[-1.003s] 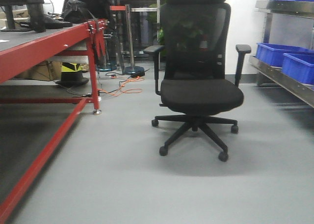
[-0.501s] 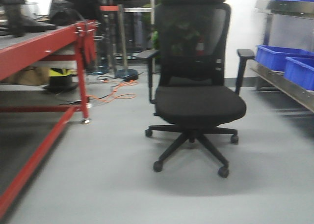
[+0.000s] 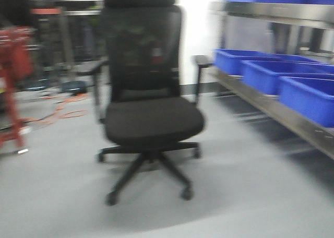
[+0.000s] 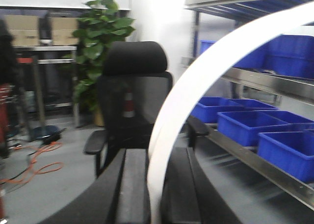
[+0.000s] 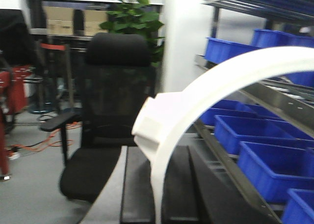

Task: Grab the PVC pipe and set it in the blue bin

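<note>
The place was a workshop or light-industrial storeroom. Steel racking (image 3: 271,110) along 1 wall carried rows of blue bins (image 3: 263,75). A red-framed workbench (image 3: 11,60) stood opposite, and an orange cable (image 3: 65,108) trailed over the grey floor (image 3: 250,186). Cardboard boxes (image 4: 22,30) sat on a back shelf, with a black office chair (image 3: 148,120) and a potted plant (image 4: 100,42) in between.
</note>
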`<state>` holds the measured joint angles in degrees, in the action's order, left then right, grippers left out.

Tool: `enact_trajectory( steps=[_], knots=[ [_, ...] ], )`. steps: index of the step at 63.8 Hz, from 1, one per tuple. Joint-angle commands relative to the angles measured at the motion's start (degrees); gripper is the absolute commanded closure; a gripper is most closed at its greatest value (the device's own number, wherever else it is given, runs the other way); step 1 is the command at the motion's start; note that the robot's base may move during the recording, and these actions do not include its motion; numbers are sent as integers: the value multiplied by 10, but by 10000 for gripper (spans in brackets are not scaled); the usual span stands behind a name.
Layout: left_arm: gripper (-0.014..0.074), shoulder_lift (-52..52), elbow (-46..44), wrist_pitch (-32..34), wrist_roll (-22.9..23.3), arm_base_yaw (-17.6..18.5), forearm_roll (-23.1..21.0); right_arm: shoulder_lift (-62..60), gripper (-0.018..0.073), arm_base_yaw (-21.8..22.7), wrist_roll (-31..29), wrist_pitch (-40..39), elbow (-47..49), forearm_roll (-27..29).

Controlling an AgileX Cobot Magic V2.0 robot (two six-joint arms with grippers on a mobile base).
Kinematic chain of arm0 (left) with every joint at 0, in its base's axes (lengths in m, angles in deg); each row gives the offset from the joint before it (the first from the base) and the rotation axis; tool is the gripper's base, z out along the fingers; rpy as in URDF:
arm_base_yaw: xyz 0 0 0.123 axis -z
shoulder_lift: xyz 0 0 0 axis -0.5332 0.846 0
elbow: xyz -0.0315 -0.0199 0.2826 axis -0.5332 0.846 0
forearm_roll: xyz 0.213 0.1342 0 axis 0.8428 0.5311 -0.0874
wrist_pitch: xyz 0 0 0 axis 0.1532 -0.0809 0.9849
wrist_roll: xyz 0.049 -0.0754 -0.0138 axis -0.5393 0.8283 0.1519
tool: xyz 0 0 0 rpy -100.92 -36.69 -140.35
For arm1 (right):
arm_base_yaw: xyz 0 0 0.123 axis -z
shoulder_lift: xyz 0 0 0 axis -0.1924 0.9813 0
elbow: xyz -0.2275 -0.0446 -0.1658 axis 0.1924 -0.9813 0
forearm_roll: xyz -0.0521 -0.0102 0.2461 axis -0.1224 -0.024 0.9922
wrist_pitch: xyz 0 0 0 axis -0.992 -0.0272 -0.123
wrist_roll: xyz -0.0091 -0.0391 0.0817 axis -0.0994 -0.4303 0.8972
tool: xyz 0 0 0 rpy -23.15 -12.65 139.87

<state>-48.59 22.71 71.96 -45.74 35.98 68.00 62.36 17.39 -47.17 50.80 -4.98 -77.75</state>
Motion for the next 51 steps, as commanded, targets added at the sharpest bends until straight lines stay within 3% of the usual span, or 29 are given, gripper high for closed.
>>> enact_trajectory(
  steps=[1, 51],
  knots=[
    [707, -2, -1, 12, 4, 1, -3, -2, 727, -1, -1, -14, -1, -2],
    [707, -2, -1, 12, 4, 1, -3, -2, 727, -1, -1, -14, -1, -2]
  ],
)
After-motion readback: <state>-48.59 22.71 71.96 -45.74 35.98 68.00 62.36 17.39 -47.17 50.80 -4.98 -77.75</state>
